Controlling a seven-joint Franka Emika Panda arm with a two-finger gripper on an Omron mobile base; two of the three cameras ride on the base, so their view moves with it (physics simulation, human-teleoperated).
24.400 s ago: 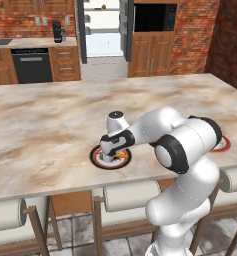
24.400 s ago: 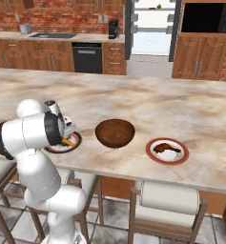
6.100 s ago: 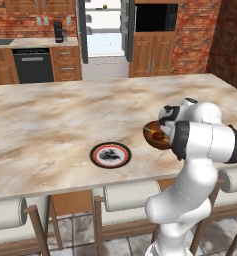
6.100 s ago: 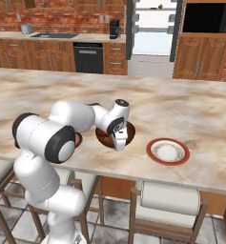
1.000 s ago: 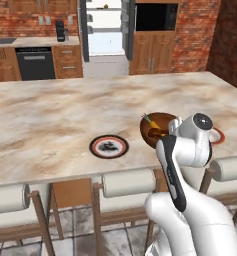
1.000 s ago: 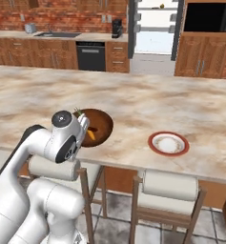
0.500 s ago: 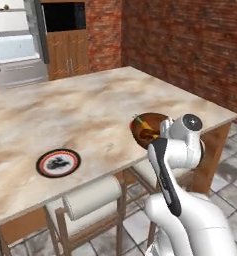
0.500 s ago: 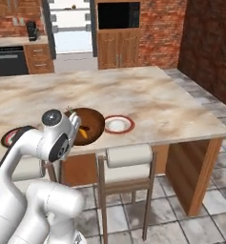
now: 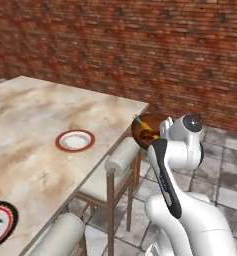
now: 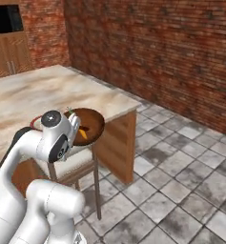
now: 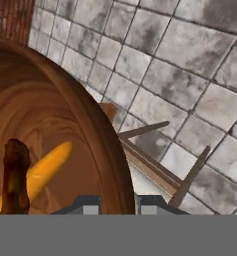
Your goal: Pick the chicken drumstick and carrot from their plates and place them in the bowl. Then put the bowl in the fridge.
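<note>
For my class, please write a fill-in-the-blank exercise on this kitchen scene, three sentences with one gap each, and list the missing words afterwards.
1. The hand is shut on the rim of the brown ____.
2. Inside the bowl, beside the dark drumstick, lies an orange ____.
3. The plain white plate on the marble counter has a rim coloured ____.

Missing words: bowl; carrot; red

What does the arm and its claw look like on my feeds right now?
The arm is glossy white with rounded, bulbous segments, a dark band running along one link and a grey round cap on its top joint. The claw shows two small dark finger tips. No cables are visible.
</note>
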